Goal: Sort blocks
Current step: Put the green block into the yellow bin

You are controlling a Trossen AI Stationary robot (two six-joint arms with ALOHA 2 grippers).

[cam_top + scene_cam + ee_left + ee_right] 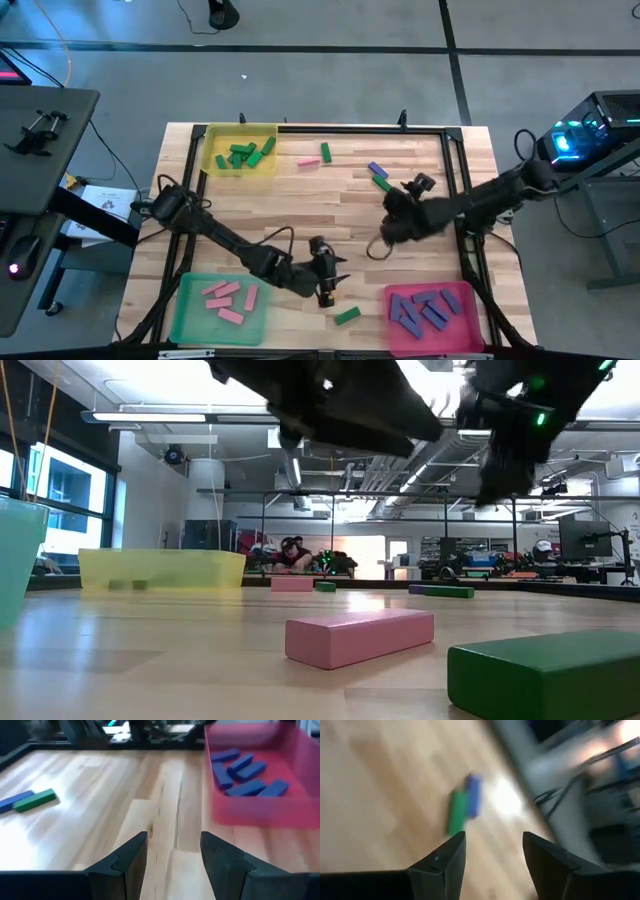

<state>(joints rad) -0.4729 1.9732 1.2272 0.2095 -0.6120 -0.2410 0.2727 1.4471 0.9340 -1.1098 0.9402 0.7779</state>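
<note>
Near the front edge of the table, between the green tray and the pink-red tray, I am holding the left gripper well above the wood with its fingers spread and nothing between them. A pink block and a green block are lying below it, the green one close to the front edge. I am judging that a careless descent here could nudge that green block off the table, or knock the pink one askew before the fingers are closing on it.

The right gripper is hanging over the middle of the table, its fingers also spread and empty, with a blue block and a green block lying side by side, touching, ahead of it. That pairing is worrying me: closing on one could drag or pinch the other and carry the wrong colour along.

The two arms are sitting near each other around the table's centre, so I am expecting trouble if both are reaching inward together; a cable loop is also dangling under the right arm and could sweep a block.

Open wood is lying across the left middle and between the yellow tray and the loose pink and green blocks at the back. The black frame rail along the right side is limiting the right arm's room.
</note>
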